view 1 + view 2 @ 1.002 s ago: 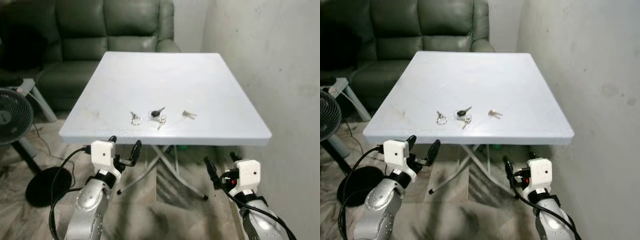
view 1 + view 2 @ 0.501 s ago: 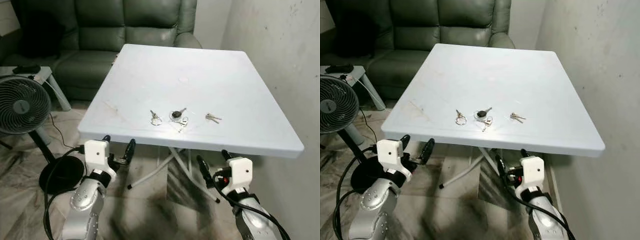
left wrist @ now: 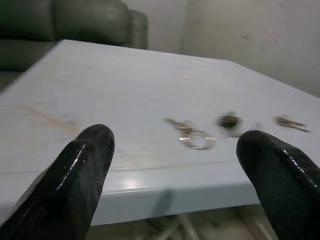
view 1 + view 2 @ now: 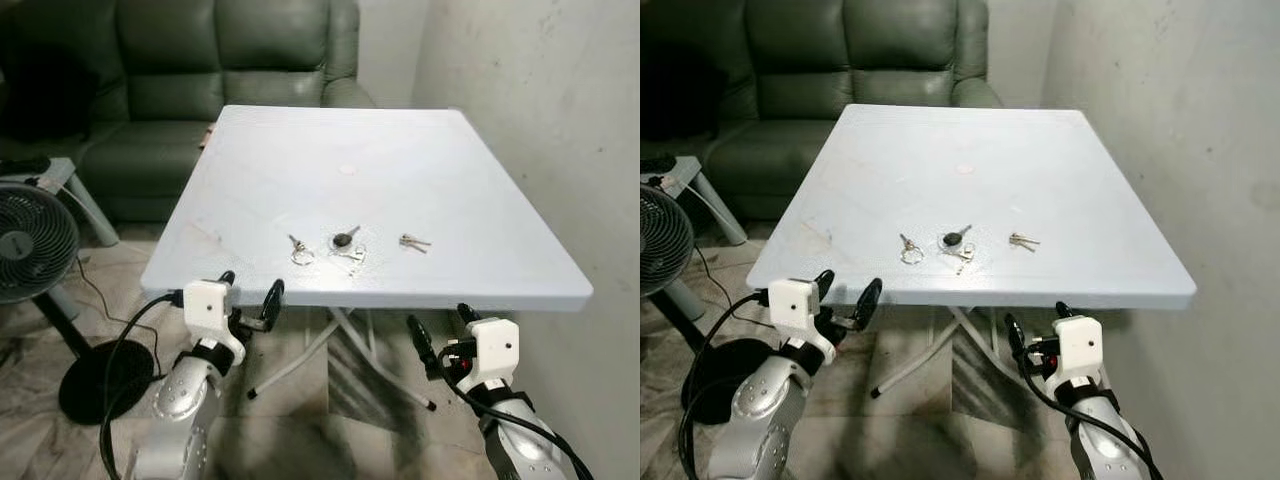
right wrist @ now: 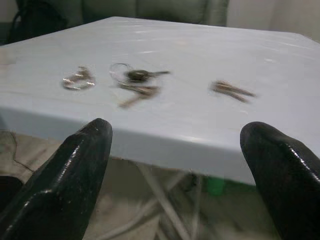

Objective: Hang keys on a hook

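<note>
Change: camera view has swung back toward the table; keys unmoved, so pickup not begun.
Item: left keys, black-headed keys, right keys, a row near the front edge.
Left gripper: below front edge, fingers spread, empty.
Right gripper: same, spread, empty.

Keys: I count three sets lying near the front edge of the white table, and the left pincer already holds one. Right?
Not quite. Three key sets lie on the table, but the left pincer is open, holding nothing, below the front edge, as the left eye view shows.
</note>
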Motion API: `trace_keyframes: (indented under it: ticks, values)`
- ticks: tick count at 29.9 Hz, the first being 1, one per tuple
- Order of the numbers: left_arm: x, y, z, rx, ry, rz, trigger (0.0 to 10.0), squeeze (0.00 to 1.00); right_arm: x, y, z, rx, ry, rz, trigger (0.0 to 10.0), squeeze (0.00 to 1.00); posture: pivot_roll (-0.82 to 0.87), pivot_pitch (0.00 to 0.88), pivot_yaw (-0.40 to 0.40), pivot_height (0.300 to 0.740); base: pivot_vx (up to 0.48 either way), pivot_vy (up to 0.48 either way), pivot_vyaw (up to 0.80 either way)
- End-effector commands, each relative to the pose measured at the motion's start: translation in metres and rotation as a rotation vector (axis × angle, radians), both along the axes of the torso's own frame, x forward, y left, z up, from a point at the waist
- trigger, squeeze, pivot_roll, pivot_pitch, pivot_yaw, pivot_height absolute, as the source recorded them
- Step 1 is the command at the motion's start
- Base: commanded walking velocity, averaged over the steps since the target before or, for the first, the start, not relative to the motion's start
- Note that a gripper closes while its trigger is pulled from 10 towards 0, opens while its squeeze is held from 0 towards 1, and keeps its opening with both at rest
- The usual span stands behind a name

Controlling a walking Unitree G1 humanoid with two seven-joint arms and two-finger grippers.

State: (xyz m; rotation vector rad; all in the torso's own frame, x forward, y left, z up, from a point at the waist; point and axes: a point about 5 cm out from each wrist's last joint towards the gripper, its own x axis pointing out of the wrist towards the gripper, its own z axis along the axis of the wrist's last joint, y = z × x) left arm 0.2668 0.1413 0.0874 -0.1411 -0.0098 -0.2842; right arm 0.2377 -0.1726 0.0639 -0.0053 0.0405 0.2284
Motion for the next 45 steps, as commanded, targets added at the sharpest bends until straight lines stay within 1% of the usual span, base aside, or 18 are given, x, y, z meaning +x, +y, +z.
trace_keyframes:
  ticks: [1, 12, 16, 18, 20, 21, 26, 32, 33, 35, 36, 45]
  values:
    - [0.001, 0.009, 0.002, 0.013, -0.003, 0.033, 10.0, 0.00, 0.003, 0.009, 0.005, 0.017, -0.020, 0.031, 10.0, 0.00, 0.02, 0.000, 0.006, 0.740, 0.345, 0.296, 0.00]
    - [0.000, 0.009, 0.003, 0.023, -0.010, 0.040, 10.0, 0.00, 0.003, 0.009, 0.006, 0.016, -0.017, 0.034, 10.0, 0.00, 0.02, 0.000, 0.001, 0.740, 0.347, 0.295, 0.00]
    - [0.001, 0.010, 0.001, 0.029, 0.005, 0.051, 10.0, 0.00, 0.004, 0.009, 0.006, 0.015, -0.016, 0.034, 10.0, 0.00, 0.02, 0.000, 0.000, 0.740, 0.322, 0.000, 0.00]
    - [0.001, 0.010, 0.001, 0.035, 0.011, 0.053, 10.0, 0.00, 0.004, 0.009, 0.006, 0.014, -0.016, 0.034, 10.0, 0.00, 0.02, 0.000, 0.001, 0.740, 0.000, 0.000, 0.00]
    - [0.000, 0.007, 0.002, 0.020, -0.001, 0.043, 10.0, 0.00, 0.004, 0.009, 0.006, 0.013, -0.012, 0.033, 10.0, 0.00, 0.02, 0.000, 0.000, 0.740, 0.000, 0.000, 0.00]
    - [0.000, 0.007, 0.002, 0.032, 0.001, 0.048, 10.0, 0.00, 0.005, 0.009, 0.006, 0.013, -0.012, 0.032, 10.0, 0.00, 0.03, 0.000, -0.001, 0.740, 0.000, 0.000, 0.00]
    - [0.001, 0.006, 0.003, 0.032, -0.008, 0.051, 10.0, 0.00, 0.006, 0.008, 0.006, 0.013, -0.008, 0.031, 10.0, 0.00, 0.03, 0.000, -0.004, 0.740, 0.000, 0.000, 0.00]
    - [0.001, 0.003, 0.006, 0.048, -0.026, 0.029, 10.0, 0.00, 0.008, 0.006, 0.006, 0.008, -0.003, 0.018, 10.0, 0.00, 0.03, 0.000, -0.012, 0.740, 0.000, 0.000, 0.00]
    - [0.001, 0.002, 0.007, 0.049, -0.027, 0.028, 10.0, 0.00, 0.009, 0.006, 0.007, 0.022, -0.013, 0.015, 10.0, 1.00, 0.04, 0.000, -0.012, 0.740, 0.000, 0.000, 0.00]
    - [0.002, 0.002, 0.007, 0.049, -0.027, 0.027, 10.0, 0.00, 0.010, 0.006, 0.008, 0.026, -0.019, 0.014, 10.0, 1.00, 0.04, 0.000, -0.013, 0.740, 0.000, 0.000, 0.00]
    - [0.001, 0.001, 0.008, 0.065, -0.035, 0.017, 10.0, 0.00, 0.011, 0.006, 0.009, 0.018, -0.024, 0.002, 10.0, 1.00, 0.04, 0.000, -0.015, 0.740, 0.000, 0.000, 0.00]
    - [-0.001, -0.008, 0.010, 0.098, -0.054, -0.046, 10.0, 0.00, 0.018, 0.003, 0.011, -0.004, -0.020, -0.030, 10.0, 1.00, 0.04, 0.000, -0.017, 0.740, 0.000, 0.000, 0.00]
